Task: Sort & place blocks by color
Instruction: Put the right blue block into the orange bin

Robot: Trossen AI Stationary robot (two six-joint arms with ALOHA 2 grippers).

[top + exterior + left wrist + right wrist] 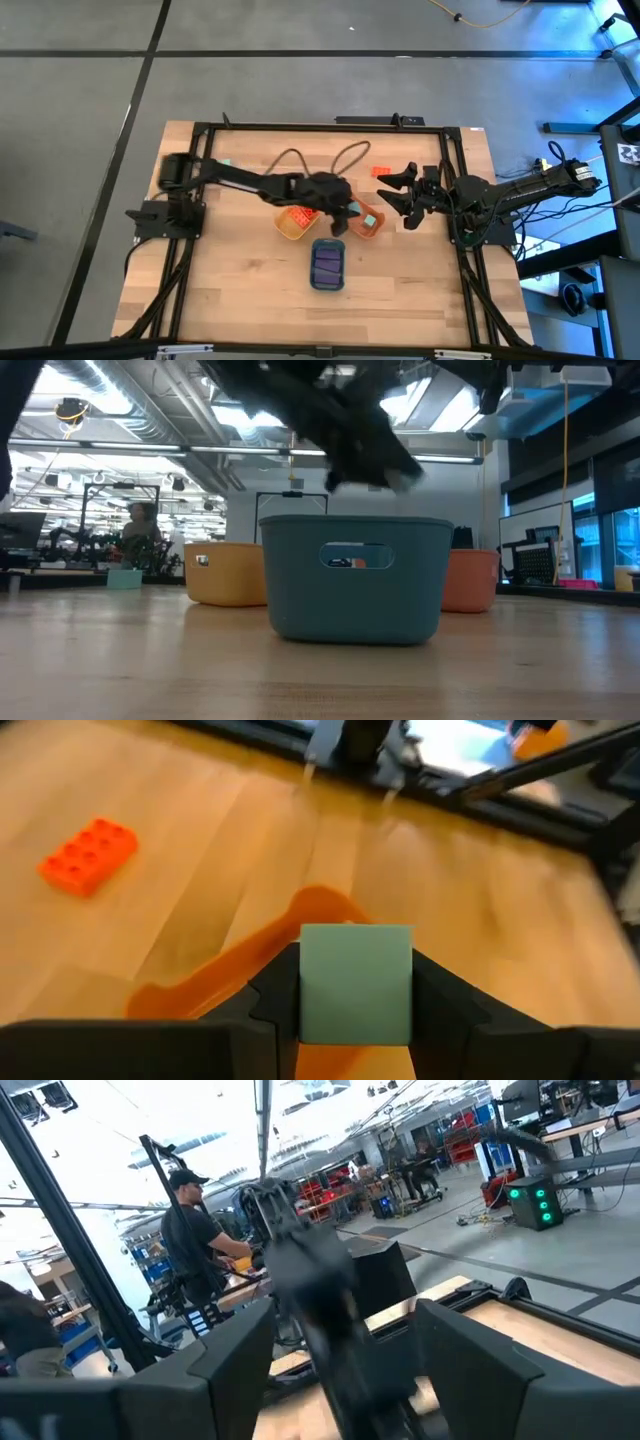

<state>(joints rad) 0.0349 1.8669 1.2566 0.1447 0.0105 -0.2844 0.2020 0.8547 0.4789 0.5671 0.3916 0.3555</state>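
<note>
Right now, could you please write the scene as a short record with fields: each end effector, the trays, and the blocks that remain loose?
left end effector: shut on a pale teal block, above the orange tray
right end effector: open, empty, raised at the right side of the table
trays: yellow tray, blue tray, orange tray, grouped near the table's middle
loose blocks: red-orange block on the wood beyond the trays
blue tray contents: purple blocks
</note>
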